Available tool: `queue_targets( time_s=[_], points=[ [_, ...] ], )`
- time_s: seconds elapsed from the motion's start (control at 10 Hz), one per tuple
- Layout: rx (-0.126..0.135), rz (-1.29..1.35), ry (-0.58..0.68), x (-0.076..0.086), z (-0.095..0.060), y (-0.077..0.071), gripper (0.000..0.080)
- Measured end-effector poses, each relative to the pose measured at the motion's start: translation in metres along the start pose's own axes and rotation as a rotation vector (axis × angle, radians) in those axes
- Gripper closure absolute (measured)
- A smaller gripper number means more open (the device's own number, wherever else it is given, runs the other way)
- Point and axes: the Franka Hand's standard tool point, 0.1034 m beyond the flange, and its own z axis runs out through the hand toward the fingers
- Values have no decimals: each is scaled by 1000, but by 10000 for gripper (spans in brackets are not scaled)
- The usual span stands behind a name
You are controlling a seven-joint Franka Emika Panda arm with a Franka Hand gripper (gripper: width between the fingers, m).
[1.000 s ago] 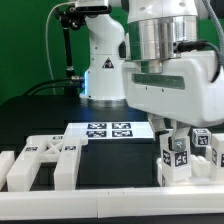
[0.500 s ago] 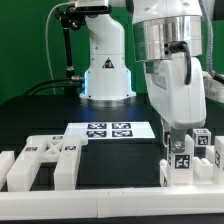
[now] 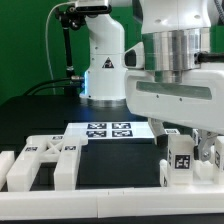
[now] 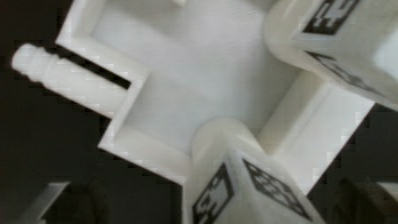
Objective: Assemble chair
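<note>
gripper (image 4: 201,206): fingers (image 4: 54,203) were spread wide, holding nothing, either side of a tagged post (image 4: 240,175) | chair slab with posts (image 3: 187,160): by table (image 3: 120,165) front edge, exterior view's right | X-braced panel (image 3: 45,160): same edge, exterior view's left

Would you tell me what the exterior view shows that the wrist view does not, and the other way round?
Only the exterior view shows the marker board, the X-braced panel and the arm's white base. Only the wrist view shows a ridged peg at the side of the flat white slab with raised edges. Both show tagged white posts, though I cannot tell whether they are the same ones.
</note>
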Motion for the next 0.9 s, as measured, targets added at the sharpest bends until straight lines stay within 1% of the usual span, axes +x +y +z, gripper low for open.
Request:
queue_targets(
  time_s=[0.2, 0.3, 0.4, 0.5, 0.6, 0.7, 0.9],
  points=[
    [-1, -112, 1, 1, 0, 0, 152],
    [-3, -208, 3, 1, 0, 0, 150],
    [-33, -382, 17, -2, -1, -2, 150],
    [-45, -592, 25, -5, -2, -7, 150],
    [-45, -667, 25, -6, -3, -8, 150],
    [-46, -653, 26, -5, -2, -7, 150],
    [-46, -635, 26, -4, -2, -7, 413]
  ],
)
